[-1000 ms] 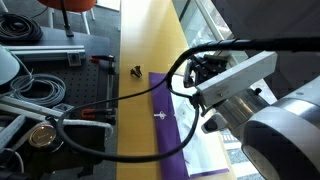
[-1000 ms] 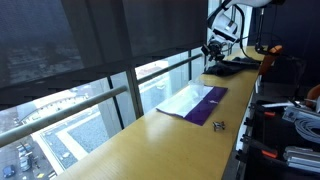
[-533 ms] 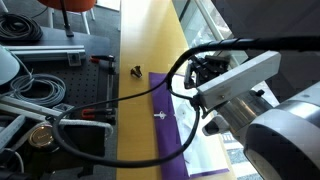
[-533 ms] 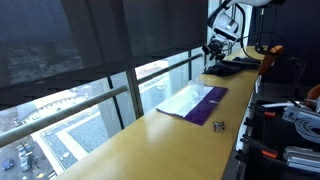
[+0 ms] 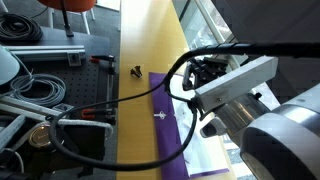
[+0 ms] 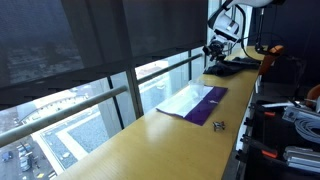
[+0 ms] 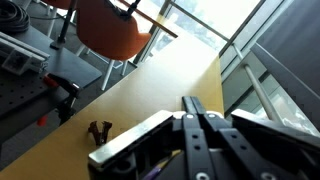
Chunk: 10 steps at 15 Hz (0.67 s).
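The black two-fingered gripper [image 7: 194,104] hovered above the long yellow wooden desk [image 7: 170,85], fingers pressed together on nothing. The small dark metal clip [image 7: 99,130] lay just past the purple cloth mat [image 5: 165,125], close to the desk's edge. This looked like an approach; grasping would require opening first. Bare wood surrounded the clip.

Arm [image 5: 284,142] bulks large at near edge in an exterior view, grey rounded link closest to lens. White wrist [image 5: 236,84] block slants up and away from it. Gripper [image 5: 206,70] sits past wrist, dark, mostly hidden (jaws unreadable there). In an exterior view gripper [image 6: 213,48] small and far off, hanging low under bent arm. Wrist view: fingers [image 7: 189,106] pressed flat together, no gap, nothing pinched.
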{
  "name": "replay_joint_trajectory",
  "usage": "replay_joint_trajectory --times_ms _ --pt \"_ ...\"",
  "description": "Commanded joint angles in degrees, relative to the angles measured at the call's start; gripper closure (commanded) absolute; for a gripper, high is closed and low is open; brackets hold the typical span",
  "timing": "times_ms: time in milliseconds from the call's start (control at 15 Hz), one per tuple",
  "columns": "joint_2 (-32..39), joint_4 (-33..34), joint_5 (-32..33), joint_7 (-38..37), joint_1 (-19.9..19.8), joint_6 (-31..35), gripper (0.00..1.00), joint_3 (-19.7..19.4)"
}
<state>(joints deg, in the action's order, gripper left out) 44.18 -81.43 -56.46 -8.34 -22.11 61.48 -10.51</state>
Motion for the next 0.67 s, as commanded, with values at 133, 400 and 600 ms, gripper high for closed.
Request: replay_joint_trajectory --times_ms 133,400,600 --pt "1.4 1.4 -1.0 -1.4 -0.5 -1.7 1.0 -0.3" --pt "2.6 2.2 -1.3 -1.8 -0.8 -1.8 1.0 -0.2" --pt "3.5 3.2 -1.6 -2.2 -1.0 -2.1 1.0 0.0"
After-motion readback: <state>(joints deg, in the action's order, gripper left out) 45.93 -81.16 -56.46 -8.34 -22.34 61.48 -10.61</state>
